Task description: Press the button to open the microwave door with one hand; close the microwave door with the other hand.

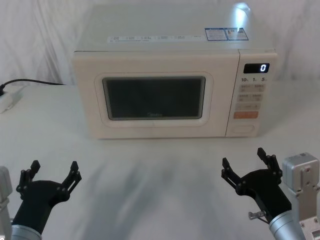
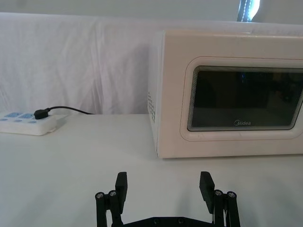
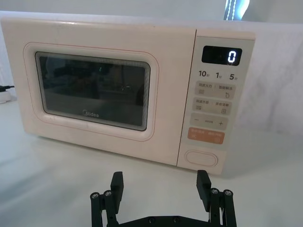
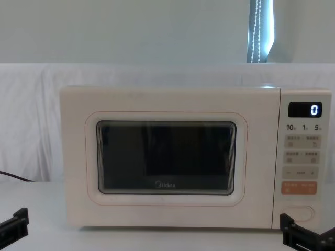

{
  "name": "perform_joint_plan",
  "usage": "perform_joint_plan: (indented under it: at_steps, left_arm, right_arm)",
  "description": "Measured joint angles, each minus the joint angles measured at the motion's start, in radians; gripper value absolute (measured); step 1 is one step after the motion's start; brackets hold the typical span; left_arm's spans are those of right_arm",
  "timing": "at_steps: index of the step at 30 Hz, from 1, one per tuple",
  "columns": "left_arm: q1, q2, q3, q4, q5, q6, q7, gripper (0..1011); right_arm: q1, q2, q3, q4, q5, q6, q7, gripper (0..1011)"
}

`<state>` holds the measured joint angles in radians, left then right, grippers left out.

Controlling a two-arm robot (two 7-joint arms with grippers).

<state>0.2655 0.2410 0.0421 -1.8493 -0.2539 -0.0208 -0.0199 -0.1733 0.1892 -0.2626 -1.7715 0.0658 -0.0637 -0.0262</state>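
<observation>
- The microwave (image 1: 165,87) sits at your 12 o'clock on the white table (image 1: 150,190), its front facing you.
- The microwave door (image 1: 154,95) is flush with the body, fully shut; the dark window and the grey logo under it face you squarely.
- The button (image 1: 243,128), the wide oval key, is at the bottom of the control panel (image 1: 250,95), at about 1 o'clock from you, just below the orange key (image 1: 245,114). The display (image 1: 256,68) at the top of the panel reads "0".
- Your left gripper (image 1: 54,172) hovers low over the table at your 7 o'clock, well apart from the microwave, its fingers spread wide with nothing between them.
- Your right gripper (image 1: 245,160) hovers at your 5 o'clock, also spread wide and holding nothing; it is near the panel side but not touching it.
- A power strip (image 1: 9,100) with a black cable (image 1: 35,81) lies at your 10 o'clock, beside the microwave's left side.
</observation>
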Motion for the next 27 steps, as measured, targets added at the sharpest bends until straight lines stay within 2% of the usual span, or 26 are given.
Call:
perform_joint_plan:
  at_steps: [27]
  left_arm:
    - [0.0, 0.0, 0.0, 0.0, 0.0, 0.0, 0.0, 1001]
  right_arm:
    - [0.0, 0.0, 0.0, 0.0, 0.0, 0.0, 0.0, 1002]
